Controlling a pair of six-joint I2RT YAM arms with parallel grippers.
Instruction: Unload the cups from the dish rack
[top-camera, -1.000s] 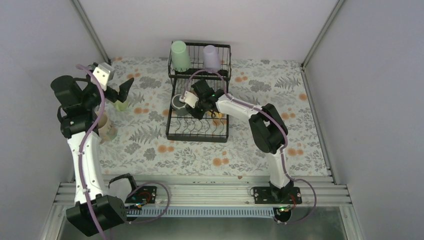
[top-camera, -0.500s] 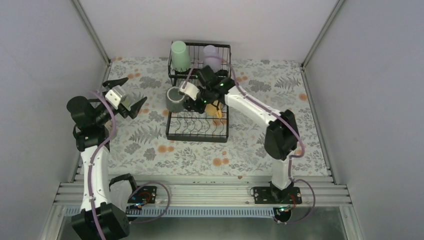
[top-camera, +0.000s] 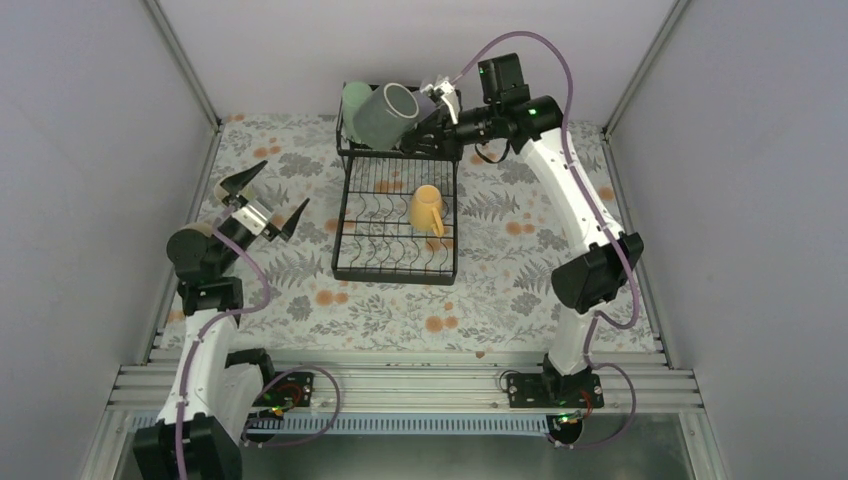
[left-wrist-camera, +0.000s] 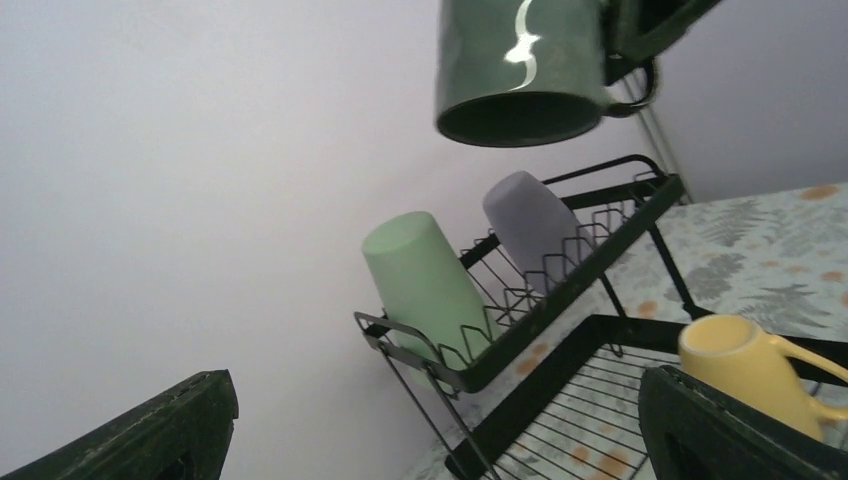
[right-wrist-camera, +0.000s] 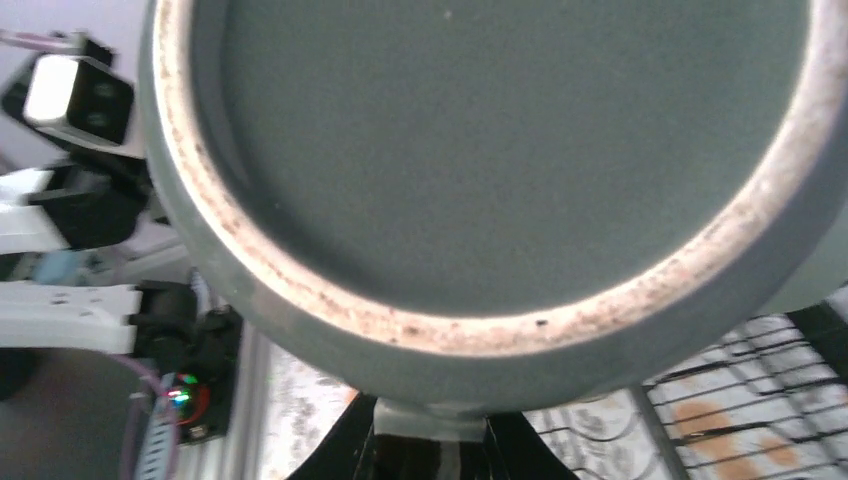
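The dark grey-green mug (top-camera: 387, 112) is held tilted in the air above the far left corner of the dish rack (top-camera: 395, 268), apart from every wire. It is clamped at its handle side by the fingers of the right gripper (top-camera: 432, 128), and its open mouth fills the right wrist view. The rack's raised shelf is set close to the far wall. In the left wrist view a mint-green tumbler (left-wrist-camera: 425, 280) and a lavender tumbler (left-wrist-camera: 530, 222) are seen upended side by side in that shelf, below the mug. A yellow-orange mug (top-camera: 427, 207) is carried on the slotted lower tray, toward its right side. The left gripper (top-camera: 270, 196) is held over the floral surface (top-camera: 300, 290) left of the rack, its fingers spread wide apart. A strip of surface lies open between them and the rack's left edge.
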